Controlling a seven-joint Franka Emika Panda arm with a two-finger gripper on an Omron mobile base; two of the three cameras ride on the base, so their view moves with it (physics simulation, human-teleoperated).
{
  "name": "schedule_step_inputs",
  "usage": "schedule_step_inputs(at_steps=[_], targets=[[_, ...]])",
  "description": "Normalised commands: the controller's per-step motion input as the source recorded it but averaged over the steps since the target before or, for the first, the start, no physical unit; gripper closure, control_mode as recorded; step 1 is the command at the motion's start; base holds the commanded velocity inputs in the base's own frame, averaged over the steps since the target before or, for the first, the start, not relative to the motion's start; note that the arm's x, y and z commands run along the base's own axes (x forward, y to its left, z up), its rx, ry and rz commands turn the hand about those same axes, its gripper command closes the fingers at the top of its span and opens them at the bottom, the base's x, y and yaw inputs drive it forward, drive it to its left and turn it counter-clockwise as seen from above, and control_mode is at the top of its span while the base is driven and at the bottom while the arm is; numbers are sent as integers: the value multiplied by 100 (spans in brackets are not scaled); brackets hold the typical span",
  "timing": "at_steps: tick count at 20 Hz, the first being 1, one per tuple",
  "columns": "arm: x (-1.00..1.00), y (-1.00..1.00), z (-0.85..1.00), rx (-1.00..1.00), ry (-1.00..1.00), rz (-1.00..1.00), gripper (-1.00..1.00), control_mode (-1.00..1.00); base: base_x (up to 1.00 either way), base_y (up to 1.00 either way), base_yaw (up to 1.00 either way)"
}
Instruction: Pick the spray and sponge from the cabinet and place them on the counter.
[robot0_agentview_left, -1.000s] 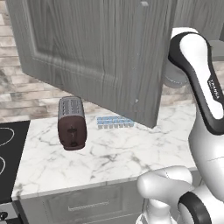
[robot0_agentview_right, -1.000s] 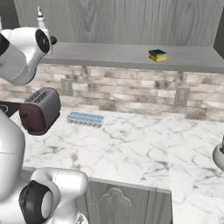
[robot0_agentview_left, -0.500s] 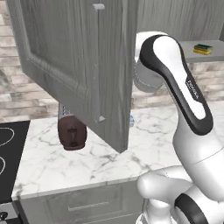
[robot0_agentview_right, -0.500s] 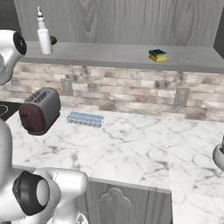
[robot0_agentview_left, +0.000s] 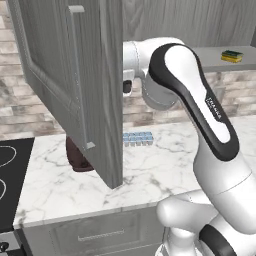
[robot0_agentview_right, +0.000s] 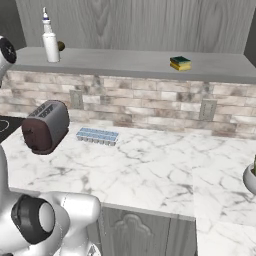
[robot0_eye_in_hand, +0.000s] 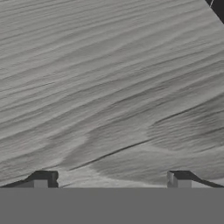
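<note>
Right then, door: the cabinet (robot0_agentview_left: 75, 85) door now stands swung out nearly edge-on from the left base view, where a second ago it showed its broad panelled face; its long bar handle (robot0_agentview_left: 80, 75) faces the room.
Arm: it has swept in behind the door's free edge, the hand close against the inner side.
Gripper: gripper (robot0_eye_in_hand: 109, 180) sits right up against grey wood grain, fingers spread wide, nothing between them.
Spray: the spray (robot0_agentview_right: 50, 42) stands upright at the left end of the cabinet shelf, untouched.
Sponge: the sponge (robot0_agentview_right: 180, 63) lies flat further right on the same shelf, well apart from the bottle.
Counter: the counter (robot0_agentview_right: 150, 170) holds a toaster (robot0_agentview_right: 45, 127) and an ice-cube tray (robot0_agentview_right: 97, 135) near the wall, with bare marble to the right of them.
Meaning: the shelf looks open to reach, so I'd judge the opening step about done; neither item has been picked yet, and the hand must first come round off the door.
</note>
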Motion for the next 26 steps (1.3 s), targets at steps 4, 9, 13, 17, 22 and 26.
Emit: schedule_step_inputs(at_steps=[4, 9, 13, 17, 22, 26], targets=[[-35, -44, -2, 0, -5, 0, -100, -100, 0, 0, 0], [-31, -70, -6, 0, -5, 0, -100, -100, 0, 0, 0], [-34, -68, -3, 0, -3, 0, -100, -100, 0, 0, 0], [-61, -57, -11, 0, -6, -1, -100, -100, 0, 0, 0], [-73, -48, -4, 1, -13, -5, -100, -100, 0, 0, 0], [-45, -31, 0, -5, -25, -5, -100, -100, 0, 0, 0]])
